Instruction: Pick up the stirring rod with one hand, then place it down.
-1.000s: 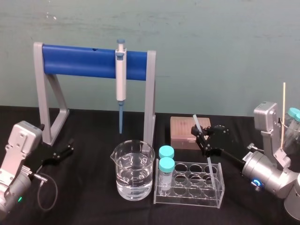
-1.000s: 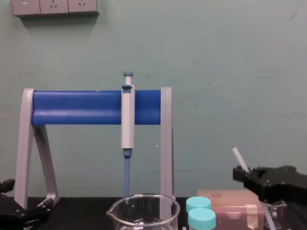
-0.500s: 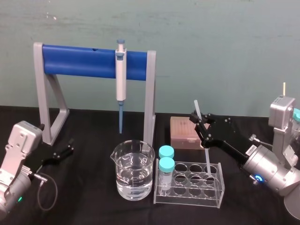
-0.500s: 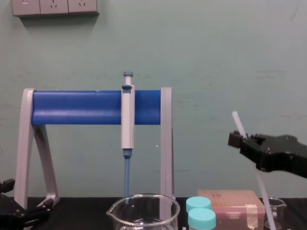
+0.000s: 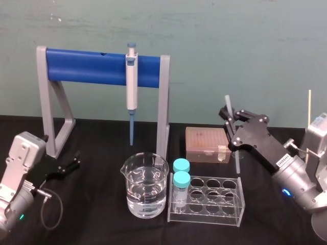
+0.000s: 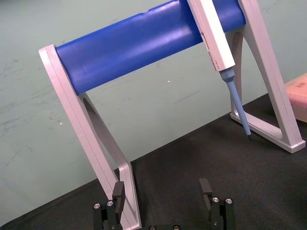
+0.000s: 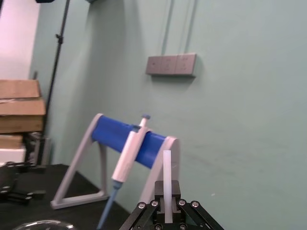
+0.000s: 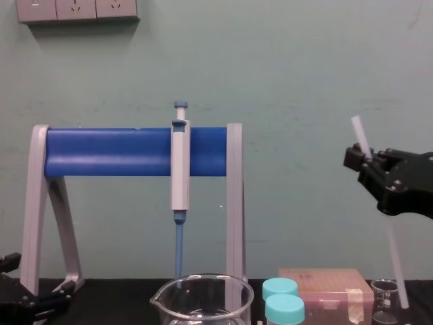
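We've got the rod (image 5: 228,104) pinched in our right gripper (image 5: 230,120), raised and tilted at three o'clock, its lower end near the small beaker (image 8: 384,298). Pick-up looks done; setting it down remains. Left gripper (image 6: 163,191) sits idle at eight o'clock, fingers spread.

I see a plain teal-green wall (image 8: 304,81) across the upper chest frame, with 3 grey sockets (image 8: 78,9) in its upper left corner. A black table (image 5: 102,224) spans the bottom of the head frame. The right wrist camera catches stacked cardboard boxes (image 7: 18,103).
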Controlling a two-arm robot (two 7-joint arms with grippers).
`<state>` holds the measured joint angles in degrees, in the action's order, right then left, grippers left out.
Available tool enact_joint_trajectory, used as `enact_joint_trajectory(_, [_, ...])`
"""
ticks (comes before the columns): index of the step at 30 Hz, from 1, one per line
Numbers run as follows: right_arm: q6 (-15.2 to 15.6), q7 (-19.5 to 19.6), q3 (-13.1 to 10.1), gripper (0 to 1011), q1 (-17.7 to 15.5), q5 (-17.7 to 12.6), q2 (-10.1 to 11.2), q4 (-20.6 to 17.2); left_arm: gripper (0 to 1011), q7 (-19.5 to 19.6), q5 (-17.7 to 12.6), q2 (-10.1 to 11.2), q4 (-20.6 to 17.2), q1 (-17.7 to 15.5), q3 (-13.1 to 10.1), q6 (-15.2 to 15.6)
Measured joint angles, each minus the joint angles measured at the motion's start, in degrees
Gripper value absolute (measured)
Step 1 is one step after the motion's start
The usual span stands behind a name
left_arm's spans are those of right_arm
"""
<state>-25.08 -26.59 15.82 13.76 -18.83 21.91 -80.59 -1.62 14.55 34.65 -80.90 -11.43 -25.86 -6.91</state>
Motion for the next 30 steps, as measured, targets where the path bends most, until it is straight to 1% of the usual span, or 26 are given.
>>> enact_joint_trajectory(2, [-1.03,0.57,-0.43,71,-0.23,0.78,-0.26,0.15,1000,0.00,0.00,0.00,0.00,0.00,0.00,0.00])
enact_joint_trajectory(3, [-2.12,0.99,-0.80,71,-0.38,1.46,-0.50,0.37,1000,0.00,0.00,0.00,0.00,0.00,0.00,0.00])
enact_joint_trajectory(4, [-2.12,0.99,-0.80,71,-0.38,1.46,-0.50,0.37,1000,0.00,0.00,0.00,0.00,0.00,0.00,0.00])
enact_joint_trajectory(7, [-4.98,1.62,-1.72,71,-0.71,2.66,-1.27,1.47,1000,0.00,0.00,0.00,0.00,0.00,0.00,0.00])
enact_joint_trajectory(9, [-6.21,1.69,-2.20,71,-0.87,2.89,-1.71,2.07,1000,0.00,0.00,0.00,0.00,0.00,0.00,0.00])
enact_joint_trajectory(13, [-7.04,1.45,-2.94,71,-1.04,2.19,-2.39,2.81,1000,0.00,0.00,0.00,0.00,0.00,0.00,0.00])
enact_joint_trajectory(16, [-7.24,0.41,-3.50,71,-1.14,0.58,-2.93,3.45,1000,0.00,0.00,0.00,0.00,0.00,0.00,0.00])
enact_joint_trajectory(17, [-7.24,0.41,-3.50,71,-1.14,0.58,-2.93,3.45,1001,0.00,0.00,0.00,0.00,0.00,0.00,0.00])
enact_joint_trajectory(19, [-7.16,-0.61,-4.01,71,-1.23,-1.08,-3.44,4.02,1000,0.00,0.00,0.00,0.00,0.00,0.00,0.00])
enact_joint_trajectory(21, [-6.84,-1.01,-4.25,71,-1.25,-1.72,-3.66,4.25,1000,0.00,0.00,0.00,0.00,0.00,0.00,0.00])
enact_joint_trajectory(24, [-6.14,-1.42,-4.65,71,-1.30,-2.30,-3.99,4.50,1000,0.00,0.00,0.00,0.00,0.00,0.00,0.00])
enact_joint_trajectory(30, [-4.97,-1.53,-5.18,71,-1.34,-2.31,-4.47,4.66,1001,0.00,0.00,0.00,0.00,0.00,0.00,0.00])
